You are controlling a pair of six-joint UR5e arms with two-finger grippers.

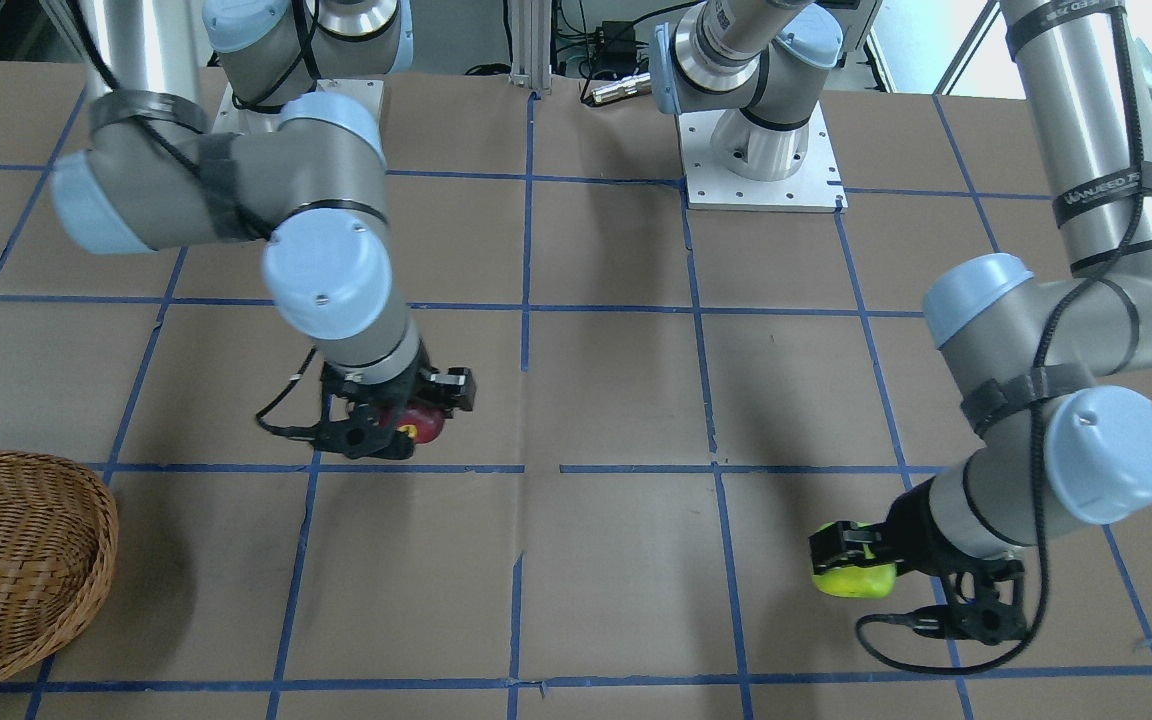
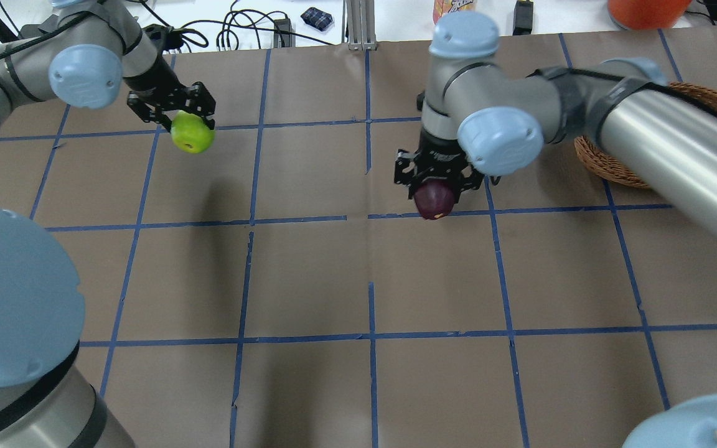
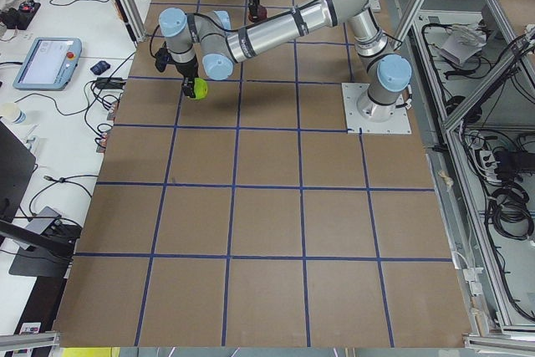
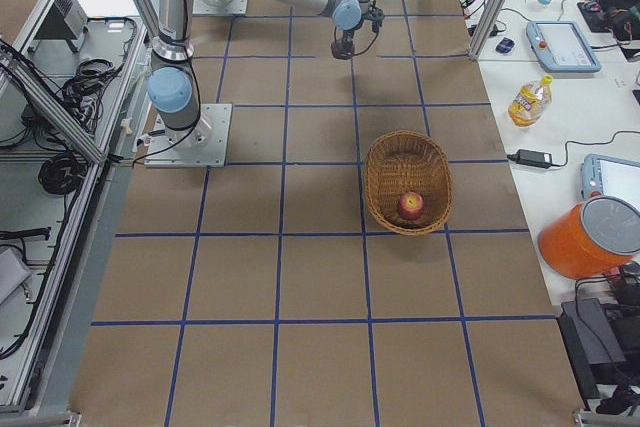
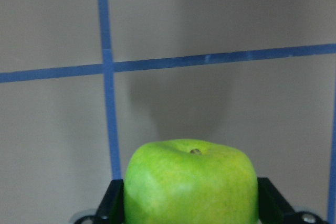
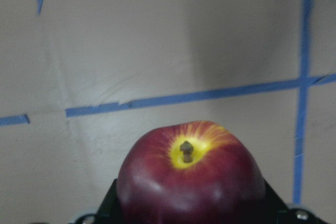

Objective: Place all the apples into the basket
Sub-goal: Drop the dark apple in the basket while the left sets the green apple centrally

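My left gripper [image 2: 179, 118] is shut on the yellow-green apple [image 2: 192, 135] and holds it above the table at the far left. This apple also shows in the front view [image 1: 854, 578] and fills the bottom of the left wrist view [image 5: 191, 184]. My right gripper [image 2: 436, 182] is shut on the dark maroon apple [image 2: 434, 199], held above the table right of centre. The maroon apple also shows in the right wrist view [image 6: 191, 174]. The wicker basket [image 4: 380, 182] stands to the right and holds the red apple [image 4: 411, 206]. The basket also shows in the front view [image 1: 26, 560].
Brown paper with a blue tape grid covers the table. The arm base plates [image 1: 762, 160] stand at the robot's edge. On the side bench beyond the basket are an orange container [image 4: 590, 237], a bottle [image 4: 527, 100] and cables.
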